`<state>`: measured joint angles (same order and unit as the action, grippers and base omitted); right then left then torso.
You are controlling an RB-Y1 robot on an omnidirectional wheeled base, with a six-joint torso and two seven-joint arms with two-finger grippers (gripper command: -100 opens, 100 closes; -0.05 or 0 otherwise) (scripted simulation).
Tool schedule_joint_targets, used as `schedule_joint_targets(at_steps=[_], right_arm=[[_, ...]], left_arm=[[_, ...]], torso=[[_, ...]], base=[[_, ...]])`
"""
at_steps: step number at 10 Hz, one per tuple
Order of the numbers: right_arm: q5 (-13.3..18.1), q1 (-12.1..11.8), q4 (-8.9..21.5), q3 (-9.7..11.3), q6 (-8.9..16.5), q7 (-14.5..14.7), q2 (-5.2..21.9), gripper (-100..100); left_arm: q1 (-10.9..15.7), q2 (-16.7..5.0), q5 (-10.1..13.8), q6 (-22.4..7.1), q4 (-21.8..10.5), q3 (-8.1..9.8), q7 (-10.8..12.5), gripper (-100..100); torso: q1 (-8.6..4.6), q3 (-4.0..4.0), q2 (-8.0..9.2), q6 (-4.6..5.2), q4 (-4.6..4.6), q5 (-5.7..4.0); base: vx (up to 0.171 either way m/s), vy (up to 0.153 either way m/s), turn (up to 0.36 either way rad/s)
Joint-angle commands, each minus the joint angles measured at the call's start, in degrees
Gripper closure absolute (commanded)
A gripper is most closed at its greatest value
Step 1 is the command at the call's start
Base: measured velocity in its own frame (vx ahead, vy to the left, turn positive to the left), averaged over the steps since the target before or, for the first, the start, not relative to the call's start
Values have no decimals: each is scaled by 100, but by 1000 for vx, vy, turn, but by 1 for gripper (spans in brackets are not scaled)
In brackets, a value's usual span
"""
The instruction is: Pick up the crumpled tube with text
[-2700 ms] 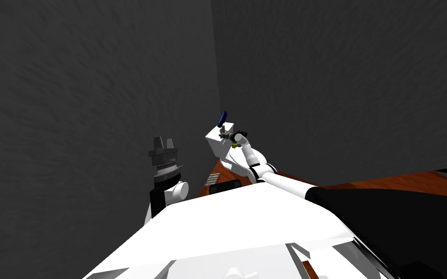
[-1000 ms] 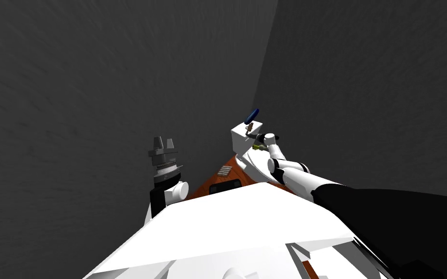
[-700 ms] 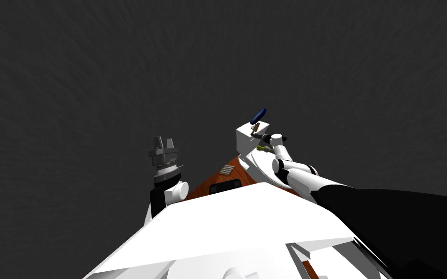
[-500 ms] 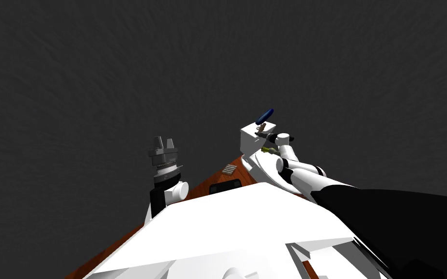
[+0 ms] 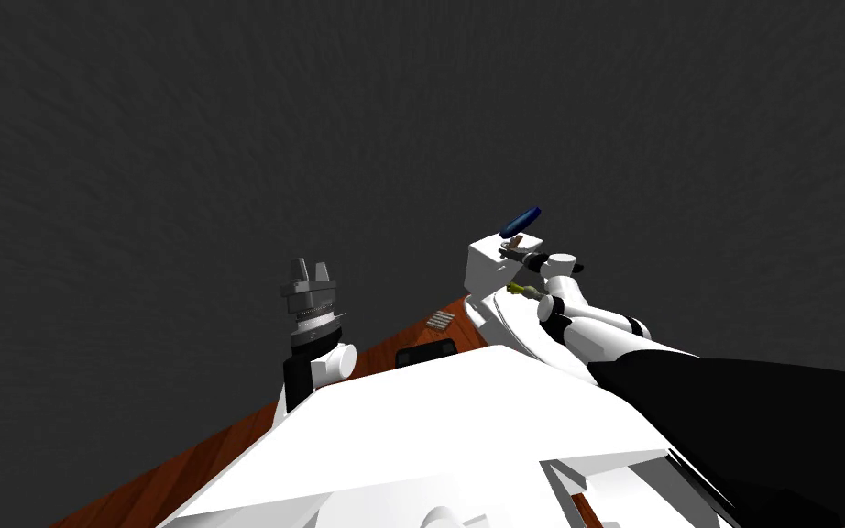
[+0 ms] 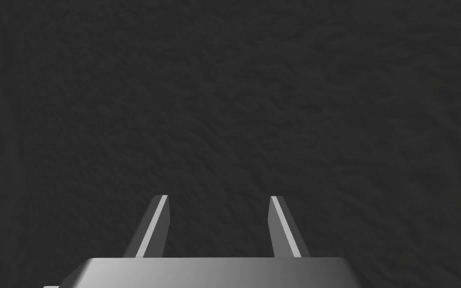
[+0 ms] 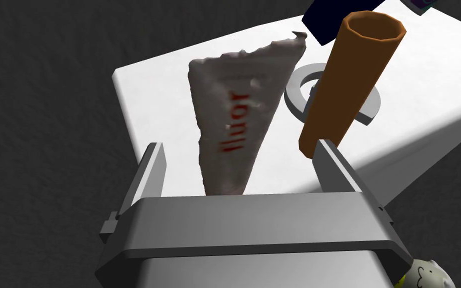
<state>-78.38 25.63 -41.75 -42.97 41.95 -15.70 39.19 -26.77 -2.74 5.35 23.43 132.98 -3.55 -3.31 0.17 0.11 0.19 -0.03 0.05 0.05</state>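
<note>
Fingers of our right gripper stand spread, one on each side of the crumpled tube, and neither presses it. We count one tube, white with red lettering, over the flat top of one white block. We cannot tell whether it rests there or is raised.

Its long axis runs along our gripper's own line. The narrow end points at the gripper's body, and the wide, ragged end points away towards the block's far edge. The lettering runs along that same axis.

Beside one finger there is bare white top out to the block's side edge. Just beside the other finger leans one orange-brown cylinder, with one grey ring behind its foot. We cannot tell whether cylinder and finger touch. One dark blue thing sits at the far edge.

Our left gripper is held up well apart from the block, fingers spread on nothing.
</note>
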Motion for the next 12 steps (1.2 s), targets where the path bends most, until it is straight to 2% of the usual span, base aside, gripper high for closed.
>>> schedule_joint_targets(at_steps=[1, 2, 3, 7, 8, 9, 10, 12], right_arm=[[-236, 14, 286, -278, 45, 275, 285, -100], [-158, -5, 173, -178, 20, 134, 168, -100], [-179, 0, 200, -200, 27, 187, 185, 100], [-177, 1, 195, -199, 23, 182, 185, 100], [-177, 1, 196, -199, 24, 182, 184, 0], [94, 71, -29, 88, 6, -33, -103, 100], [94, 71, 238, 97, 6, -4, -89, 100], [94, 71, -29, 97, 6, -33, -115, 100]], left_arm=[[0, 0, 0, 0, 0, 0, 0, 0], [-1, 0, 0, 0, 0, 0, 0, 0], [-2, 0, 0, 0, 0, 1, 0, 0], [-2, -1, 0, 0, 0, 1, 0, 0], [-2, -1, 0, 0, 0, 1, 0, 0], [-2, -1, 0, 0, 0, 1, 0, 0], [-3, -1, 0, 1, 1, 3, 0, 0], [-2, -1, 0, 0, 0, 2, 0, 0]], torso=[[0, 0, 0, 0, 0, 0], [1, 0, -1, 3, 0, 2], [-14, -1, -2, 9, -1, -3], [-27, -4, -6, 7, -3, -7], [-27, -4, -6, 8, -3, -7], [-27, -4, -6, 8, -3, -7], [-52, -4, -6, 22, -3, -10], [-88, -16, -2, 49, -30, -47]], base=[[-17, 69, 337], [-6, 21, 45], [0, 0, 0], [0, 0, 0], [0, 0, 0], [3, -68, -347], [30, -79, -327], [11, -20, -43]])
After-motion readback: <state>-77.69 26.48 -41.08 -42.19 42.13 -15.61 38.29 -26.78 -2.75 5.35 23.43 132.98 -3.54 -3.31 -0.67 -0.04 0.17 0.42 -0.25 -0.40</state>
